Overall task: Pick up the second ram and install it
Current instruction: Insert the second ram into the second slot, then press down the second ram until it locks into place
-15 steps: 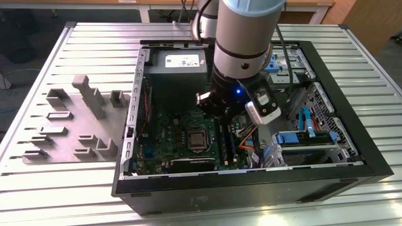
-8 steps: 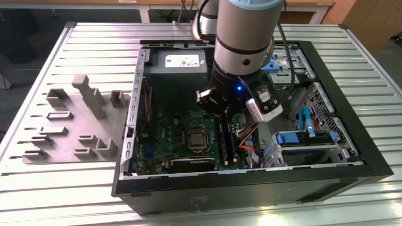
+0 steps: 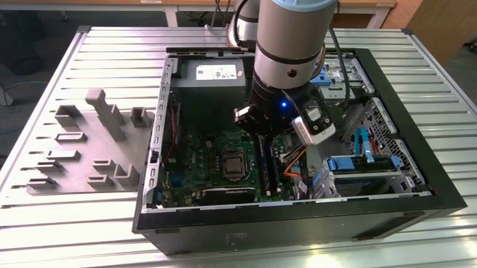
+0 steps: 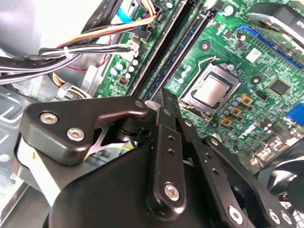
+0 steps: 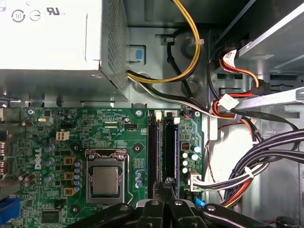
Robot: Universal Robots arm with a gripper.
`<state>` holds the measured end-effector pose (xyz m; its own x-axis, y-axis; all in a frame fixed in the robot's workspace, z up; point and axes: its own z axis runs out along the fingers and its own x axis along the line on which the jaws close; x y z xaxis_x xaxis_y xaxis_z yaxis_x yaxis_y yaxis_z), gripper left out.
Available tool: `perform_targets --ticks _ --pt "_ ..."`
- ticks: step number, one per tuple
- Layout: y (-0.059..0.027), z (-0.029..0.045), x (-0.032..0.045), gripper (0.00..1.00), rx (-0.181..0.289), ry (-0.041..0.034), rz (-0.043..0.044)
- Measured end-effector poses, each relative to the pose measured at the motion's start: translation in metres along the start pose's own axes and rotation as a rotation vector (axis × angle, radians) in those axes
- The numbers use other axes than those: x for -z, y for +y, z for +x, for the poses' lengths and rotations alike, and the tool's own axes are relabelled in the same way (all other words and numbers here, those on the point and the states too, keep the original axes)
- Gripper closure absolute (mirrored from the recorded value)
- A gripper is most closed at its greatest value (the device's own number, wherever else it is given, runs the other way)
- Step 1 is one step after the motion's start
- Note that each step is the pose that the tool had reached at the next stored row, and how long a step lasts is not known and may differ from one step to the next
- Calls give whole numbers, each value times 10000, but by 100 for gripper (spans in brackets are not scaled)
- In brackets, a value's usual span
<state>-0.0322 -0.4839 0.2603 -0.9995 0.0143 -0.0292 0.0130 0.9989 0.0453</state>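
Closest to the wrist cameras is your gripper [image 5: 167,190], and in both wrist views its black linkage hides the near ends of the memory slots. In the second wrist view the fingers [image 4: 168,142] run to a point with their tips pressed together. You cannot tell whether a board edge is caught between them.

Just past the tips, no ram stick can be made out in the two long black slots. Their near ends are covered by the gripper, so whether anything is seated there is hard to judge. Beside the slots on the green motherboard [image 5: 57,123] sits the metal-framed CPU socket [image 5: 105,180]. On the slots' other side, a bundle of black and coloured cables [image 5: 247,161] crosses the bare metal wall.

Farther on, the first wrist view shows you the grey power supply [image 5: 52,38] with a yellow wire looping off it, which the second wrist view leaves out.

The exterior view gives you the pose. The arm [image 3: 291,44] drops steeply from twelve o'clock into the open black case [image 3: 298,223], with the wrist straight down over the slots. At nine o'clock from the case, the grey moulded tray [image 3: 82,151] rests on the ribbed metal table [image 3: 60,223].
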Motion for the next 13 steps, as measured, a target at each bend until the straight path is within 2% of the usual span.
perform_targets --ticks 10,13 --pt "8 0 13 89 0 1 1" --pt "25 0 6 89 -1 1 -41"
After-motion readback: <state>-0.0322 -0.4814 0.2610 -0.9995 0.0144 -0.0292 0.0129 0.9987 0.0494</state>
